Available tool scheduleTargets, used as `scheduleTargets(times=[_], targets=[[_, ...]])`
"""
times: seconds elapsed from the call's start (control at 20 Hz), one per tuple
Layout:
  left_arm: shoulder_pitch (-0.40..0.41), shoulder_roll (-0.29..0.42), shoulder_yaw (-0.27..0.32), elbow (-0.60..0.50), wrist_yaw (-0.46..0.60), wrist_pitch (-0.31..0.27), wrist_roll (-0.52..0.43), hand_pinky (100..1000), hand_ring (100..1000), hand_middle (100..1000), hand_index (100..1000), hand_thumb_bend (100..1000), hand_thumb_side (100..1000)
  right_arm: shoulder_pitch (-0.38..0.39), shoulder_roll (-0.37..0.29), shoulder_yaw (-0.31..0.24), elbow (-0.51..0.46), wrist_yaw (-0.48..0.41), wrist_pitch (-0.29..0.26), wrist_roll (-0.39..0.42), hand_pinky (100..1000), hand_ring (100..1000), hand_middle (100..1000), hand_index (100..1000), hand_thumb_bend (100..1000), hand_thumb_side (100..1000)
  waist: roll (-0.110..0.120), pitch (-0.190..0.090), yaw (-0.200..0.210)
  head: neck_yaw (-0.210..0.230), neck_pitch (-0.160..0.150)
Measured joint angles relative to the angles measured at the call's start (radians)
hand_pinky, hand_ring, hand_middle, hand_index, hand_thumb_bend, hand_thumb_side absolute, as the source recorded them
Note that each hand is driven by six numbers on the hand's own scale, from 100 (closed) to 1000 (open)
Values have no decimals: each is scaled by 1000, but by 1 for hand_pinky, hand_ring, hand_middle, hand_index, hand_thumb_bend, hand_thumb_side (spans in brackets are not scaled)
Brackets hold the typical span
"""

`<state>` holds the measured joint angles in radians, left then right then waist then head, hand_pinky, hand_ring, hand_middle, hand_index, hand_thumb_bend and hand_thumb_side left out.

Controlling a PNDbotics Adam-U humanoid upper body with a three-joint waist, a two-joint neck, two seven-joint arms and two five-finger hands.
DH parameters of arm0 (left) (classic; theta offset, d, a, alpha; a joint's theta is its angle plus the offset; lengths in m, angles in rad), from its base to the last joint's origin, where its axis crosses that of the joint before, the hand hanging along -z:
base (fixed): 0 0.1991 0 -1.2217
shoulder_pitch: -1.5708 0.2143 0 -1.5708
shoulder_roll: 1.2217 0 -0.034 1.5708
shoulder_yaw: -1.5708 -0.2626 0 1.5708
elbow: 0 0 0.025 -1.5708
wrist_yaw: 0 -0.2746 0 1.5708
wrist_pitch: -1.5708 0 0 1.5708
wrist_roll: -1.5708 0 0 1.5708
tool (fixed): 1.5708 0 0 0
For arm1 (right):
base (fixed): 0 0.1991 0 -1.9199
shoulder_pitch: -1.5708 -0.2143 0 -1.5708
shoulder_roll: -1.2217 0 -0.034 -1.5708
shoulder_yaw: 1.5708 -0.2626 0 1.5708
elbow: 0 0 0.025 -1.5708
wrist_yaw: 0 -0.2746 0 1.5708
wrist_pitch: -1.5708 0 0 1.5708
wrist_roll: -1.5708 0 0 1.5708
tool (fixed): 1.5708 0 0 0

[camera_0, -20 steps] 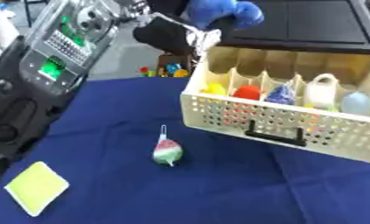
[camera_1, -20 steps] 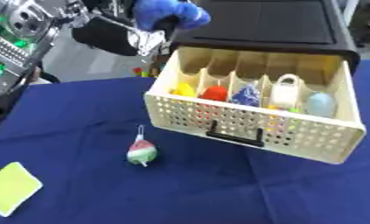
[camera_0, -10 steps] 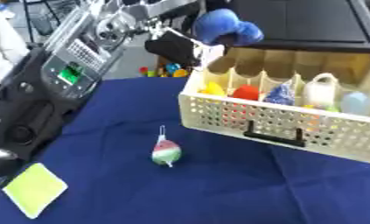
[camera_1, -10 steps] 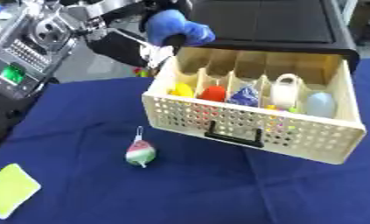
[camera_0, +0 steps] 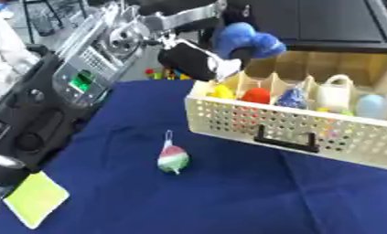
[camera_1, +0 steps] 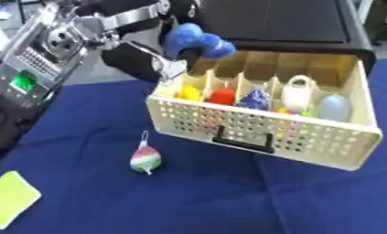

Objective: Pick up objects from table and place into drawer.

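Your left hand (camera_1: 152, 61) has carried the blue toy (camera_1: 198, 40) from beyond the drawer's (camera_1: 252, 132) corner to over its leftmost slot, fingers curled round it. Go lower before releasing. Below the fingers: the yellow piece, with the red beside it. The striped ornament (camera_1: 145, 159) waits on the surface.

A deep navy blue cloth (camera_0: 228, 201) covers the table. The open plastic drawer (camera_1: 260, 132) is pale cream, its front dotted with rows of small holes and fitted with a black handle (camera_1: 243, 139). Inside sit a yellow piece (camera_1: 188, 93), a red piece (camera_1: 222, 96), a mottled blue piece (camera_1: 255, 98), a white jug-shaped piece (camera_1: 298, 93) and a pale blue egg shape (camera_1: 333, 107). The small teardrop ornament (camera_0: 173, 158) is banded red, white and green. A flat square pad (camera_0: 34, 198) is lime yellow. The black left hand (camera_0: 198, 61) holds a bright blue soft object (camera_0: 244, 40). The cabinet (camera_1: 276, 23) is black.
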<state>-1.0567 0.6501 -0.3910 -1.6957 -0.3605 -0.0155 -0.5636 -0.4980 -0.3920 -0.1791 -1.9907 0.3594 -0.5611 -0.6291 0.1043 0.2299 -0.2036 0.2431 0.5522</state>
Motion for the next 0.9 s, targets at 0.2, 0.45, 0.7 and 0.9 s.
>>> scheduleTargets(times=[0.2,0.45,0.7,0.9], targets=[[0,-1,-1,14,-21,-9,-18,521,759,702,983,100,435,-1,0,0,0,0,1,-2,558,567,673,720,100,588,0,3,-1,0,0],[-3,-16,0,43,-87,-20,-8,546,782,737,1000,100,369,-3,0,0,0,0,1,-2,558,567,671,720,100,588,1,7,-6,1,-3],[-8,-31,6,80,-160,-42,29,551,788,746,1000,100,358,-4,0,0,0,0,0,-3,558,566,667,720,100,591,1,12,-9,4,-10],[-8,-48,10,117,-214,-54,57,574,804,769,1000,100,375,-5,1,0,0,0,0,-3,559,566,665,720,100,594,4,23,-12,8,-15]])
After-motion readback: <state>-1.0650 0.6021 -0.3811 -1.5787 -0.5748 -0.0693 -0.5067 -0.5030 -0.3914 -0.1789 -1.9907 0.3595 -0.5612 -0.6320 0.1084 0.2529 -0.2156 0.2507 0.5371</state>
